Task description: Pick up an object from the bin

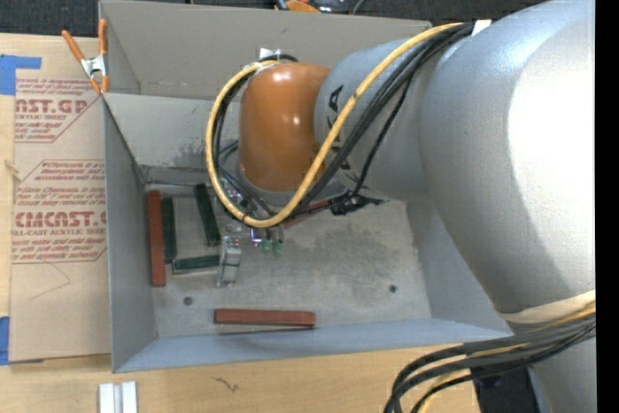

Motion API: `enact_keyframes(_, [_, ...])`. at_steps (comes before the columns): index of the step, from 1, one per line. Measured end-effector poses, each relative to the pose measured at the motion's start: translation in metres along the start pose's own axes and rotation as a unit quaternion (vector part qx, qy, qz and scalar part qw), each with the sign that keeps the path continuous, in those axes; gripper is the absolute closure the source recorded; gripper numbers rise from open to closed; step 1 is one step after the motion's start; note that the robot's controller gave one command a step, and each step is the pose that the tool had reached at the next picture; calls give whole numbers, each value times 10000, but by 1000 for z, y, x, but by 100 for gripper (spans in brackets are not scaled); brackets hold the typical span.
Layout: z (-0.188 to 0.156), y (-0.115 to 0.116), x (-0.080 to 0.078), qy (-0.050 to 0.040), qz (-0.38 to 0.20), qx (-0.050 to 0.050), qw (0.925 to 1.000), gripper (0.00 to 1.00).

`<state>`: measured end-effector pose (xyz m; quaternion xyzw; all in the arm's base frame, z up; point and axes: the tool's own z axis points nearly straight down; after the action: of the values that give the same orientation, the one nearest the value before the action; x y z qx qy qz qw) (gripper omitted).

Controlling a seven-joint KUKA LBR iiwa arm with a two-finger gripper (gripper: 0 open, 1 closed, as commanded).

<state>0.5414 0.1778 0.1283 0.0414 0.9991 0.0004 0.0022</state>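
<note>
We find the hand at centre-left of the frame, over a dark green bar; spread or pressed together, we cannot tell. The neighbouring green bars lie close, so a double pick or a glancing slip is possible.

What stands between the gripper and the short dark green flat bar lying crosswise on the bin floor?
Nothing visible. The gripper hangs at that dark green bar's right end; the long red-brown bar lies farther left, a second red-brown bar nearer the front wall.
</note>
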Motion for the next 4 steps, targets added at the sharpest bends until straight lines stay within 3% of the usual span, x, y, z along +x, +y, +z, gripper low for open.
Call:
enact_keyframes(1, [60,23,27,14,632,-6,9980,0])
enact_keyframes(2, [56,23,25,-16,639,-22,9980,100])
enact_keyframes(3, [-106,-6,57,-11,380,-15,9993,100])
enact_keyframes(4, [-37,-5,46,38,1285,14,9917,100])
